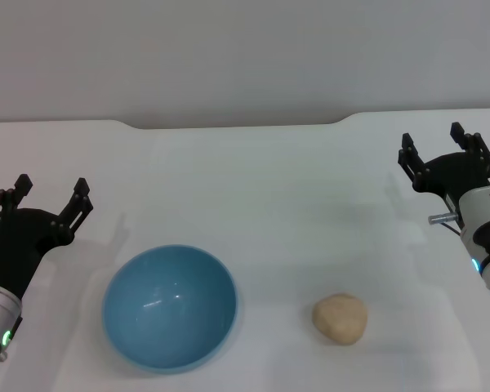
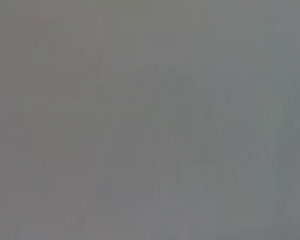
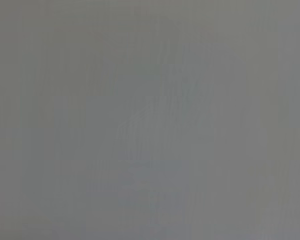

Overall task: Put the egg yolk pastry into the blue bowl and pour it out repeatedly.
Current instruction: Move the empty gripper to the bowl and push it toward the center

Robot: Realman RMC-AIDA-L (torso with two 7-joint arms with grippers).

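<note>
pale tan egg yolk pastry [image 1: 340, 318] lies loose on white worktop [image 1: 261, 188] just right of empty blue bowl [image 1: 170, 308], apart; left gripper [image 1: 51, 198] and right gripper [image 1: 435, 147] flank them, fingers spread, likely ready to pick.

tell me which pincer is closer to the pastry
The right pincer: it is open, on the same side of the table as the egg yolk pastry. The left pincer, also open, sits beyond the blue bowl.

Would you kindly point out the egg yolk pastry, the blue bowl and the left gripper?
egg yolk pastry [image 1: 340, 318], head view, middle of its top.
blue bowl [image 1: 168, 309], head view, bare inside wall.
left gripper [image 1: 51, 201], head view, midway between its open fingertips.
</note>
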